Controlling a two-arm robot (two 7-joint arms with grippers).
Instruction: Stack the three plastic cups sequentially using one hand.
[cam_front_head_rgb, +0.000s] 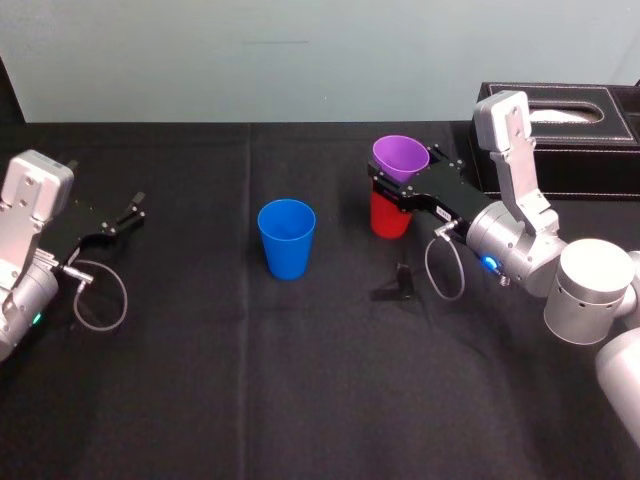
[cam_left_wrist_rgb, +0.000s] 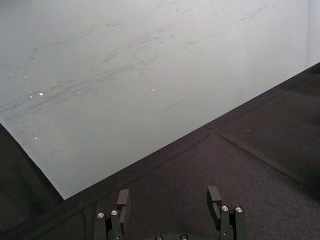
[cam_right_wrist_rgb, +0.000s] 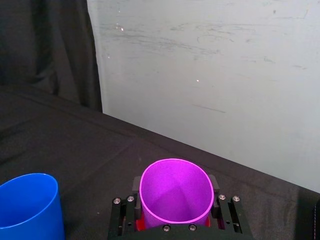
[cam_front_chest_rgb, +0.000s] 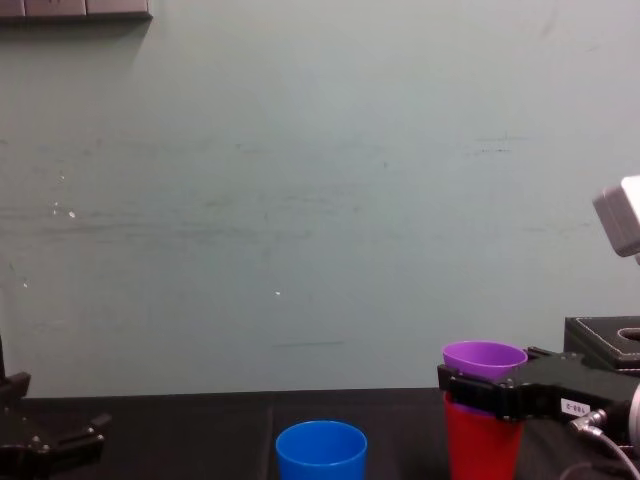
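Presently, the purple cup (cam_front_head_rgb: 400, 155) is held by the right gripper (cam_front_head_rgb: 392, 188). Its fingers are clamped on the cup's wall just above the rim of the red cup (cam_front_head_rgb: 388, 218), into which the purple cup is partly nested. The blue cup (cam_front_head_rgb: 287, 238) stands upright on the black tablecloth (cam_front_head_rgb: 250, 380), apart from the pair, on their left. The left gripper (cam_front_head_rgb: 132, 210) is parked at the table's left side, fingers spread, nothing held.

Risks, as judged:
1) The purple cup looks tilted in the head view. If let go like this, it may seat crooked.
2) If it is pressed down hard, the 2 cups may jam, and the red cup could be dragged or tipped on release.
3) A low sweep toward the blue cup could knock it over.

Views compared: the side profile is given by the chest view, where the purple rim is seen well above the red wall. Nesting depth cannot be read from the right wrist view, where the purple mouth is seen from above with a red sliver beneath.
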